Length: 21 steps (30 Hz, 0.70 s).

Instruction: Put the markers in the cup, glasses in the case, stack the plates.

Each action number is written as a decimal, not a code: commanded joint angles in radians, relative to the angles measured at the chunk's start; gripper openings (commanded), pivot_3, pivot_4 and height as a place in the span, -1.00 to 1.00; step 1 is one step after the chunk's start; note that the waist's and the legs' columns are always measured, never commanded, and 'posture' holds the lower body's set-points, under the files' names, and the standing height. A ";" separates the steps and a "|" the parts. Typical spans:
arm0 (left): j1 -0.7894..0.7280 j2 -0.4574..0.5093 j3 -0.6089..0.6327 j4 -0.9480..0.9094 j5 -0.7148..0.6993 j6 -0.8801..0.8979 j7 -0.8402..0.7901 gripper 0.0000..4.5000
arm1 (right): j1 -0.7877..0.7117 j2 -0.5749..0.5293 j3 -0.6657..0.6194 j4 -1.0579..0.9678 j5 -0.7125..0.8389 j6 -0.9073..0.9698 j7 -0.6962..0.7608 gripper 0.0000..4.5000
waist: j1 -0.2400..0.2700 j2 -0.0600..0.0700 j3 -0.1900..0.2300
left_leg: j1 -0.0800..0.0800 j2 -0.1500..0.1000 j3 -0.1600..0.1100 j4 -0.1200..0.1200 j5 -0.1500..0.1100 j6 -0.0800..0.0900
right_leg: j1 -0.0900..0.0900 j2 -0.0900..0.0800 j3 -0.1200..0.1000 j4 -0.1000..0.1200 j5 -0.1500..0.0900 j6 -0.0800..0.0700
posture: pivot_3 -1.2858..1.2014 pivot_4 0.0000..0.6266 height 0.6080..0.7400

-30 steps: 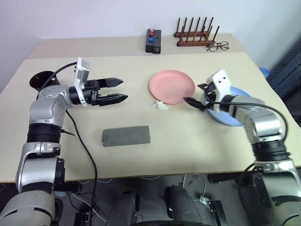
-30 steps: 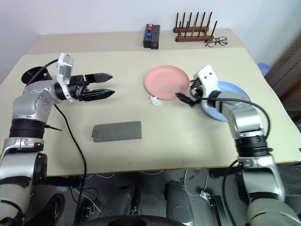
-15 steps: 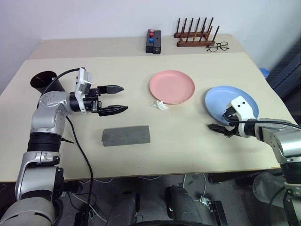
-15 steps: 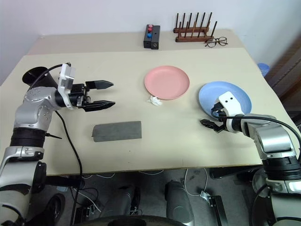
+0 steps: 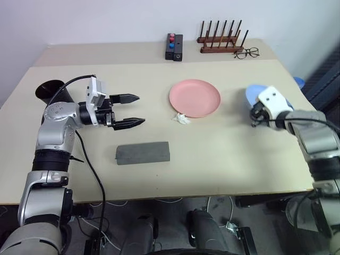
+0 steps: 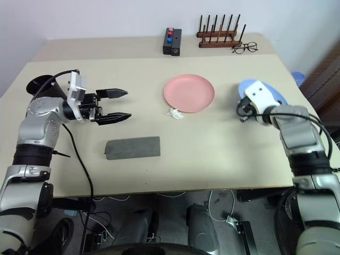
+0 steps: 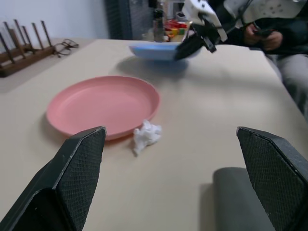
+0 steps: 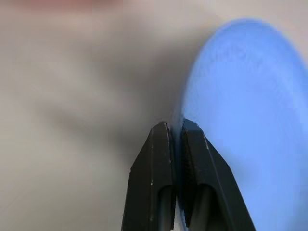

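Right fingers [image 8: 166,159] now pinched on blue plate [image 8: 240,120] rim, spread half second ago; plate lifted off table [image 5: 212,154]. I carry next to pink plate [image 5: 194,98]. Left gripper [image 5: 133,110] spread, empty.

Head stereo pair looks down on table [image 5: 223,159], wrist cams close.

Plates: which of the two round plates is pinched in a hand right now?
The light blue round plate, lifted off the table with its rim pinched in the shut right hand. The salmon pink round plate lies flat on the table, untouched.
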 commanded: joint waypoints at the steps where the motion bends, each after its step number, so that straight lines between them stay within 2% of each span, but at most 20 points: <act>1: -0.026 0.000 0.052 0.011 -0.003 -0.041 0.052 1.00 | -0.200 0.094 -0.003 0.104 -0.020 -0.118 -0.038 -0.98 | -0.009 0.000 0.000 | 0.000 0.000 0.001 0.000 0.000 -0.001 | -0.001 0.000 0.000 0.000 0.000 0.000 | 0.03 -0.52 1.00; 5: -0.019 0.003 0.067 0.013 0.004 -0.065 0.099 1.00 | -0.306 0.231 0.027 0.155 -0.016 -0.191 -0.002 -0.98 | -0.006 0.000 0.000 | -0.001 0.001 0.001 -0.003 0.001 -0.002 | -0.004 0.001 0.001 0.000 0.001 -0.001 | 0.03 -0.52 1.00; 8: 0.009 0.013 0.079 -0.012 -0.002 -0.064 0.120 1.00 | -0.309 0.320 0.049 0.136 -0.009 -0.184 0.019 -0.98 | -0.004 0.000 0.000 | -0.002 0.000 0.000 -0.002 0.001 -0.002 | -0.004 0.000 0.001 0.000 0.001 -0.001 | 0.03 -0.52 1.00; 11: 0.044 0.027 0.089 -0.046 -0.010 -0.060 0.132 1.00 | -0.273 0.365 0.074 0.095 -0.021 -0.176 0.029 -0.98 | 0.000 0.000 0.000 | -0.003 -0.001 0.000 -0.002 0.001 -0.002 | -0.005 -0.001 0.001 0.000 0.001 -0.001 | 0.03 -0.52 1.00; 16: 0.101 0.047 0.105 -0.100 -0.021 -0.037 0.141 1.00 | -0.202 0.371 0.109 0.056 -0.034 -0.155 0.061 -0.98 | 0.000 0.000 0.000 | -0.004 -0.001 -0.001 -0.001 0.001 -0.002 | -0.005 -0.001 0.001 0.000 0.001 -0.001 | 0.03 -0.52 1.00; 19: 0.117 0.047 0.105 -0.121 -0.023 -0.029 0.149 1.00 | -0.165 0.355 0.134 0.057 -0.050 -0.122 0.093 -0.56 | -0.004 0.000 0.000 | -0.004 -0.001 -0.001 -0.001 0.001 -0.002 | -0.005 -0.001 0.001 0.001 0.001 -0.001 | 0.03 -0.52 1.00; 21: 0.121 0.047 0.104 -0.130 -0.026 -0.023 0.151 1.00 | -0.148 0.354 0.139 0.035 -0.040 -0.097 0.123 -0.11 | -0.004 0.000 0.000 | -0.003 -0.001 -0.001 -0.001 0.001 -0.002 | -0.005 0.000 0.001 0.001 0.001 -0.001 | 0.03 -0.52 1.00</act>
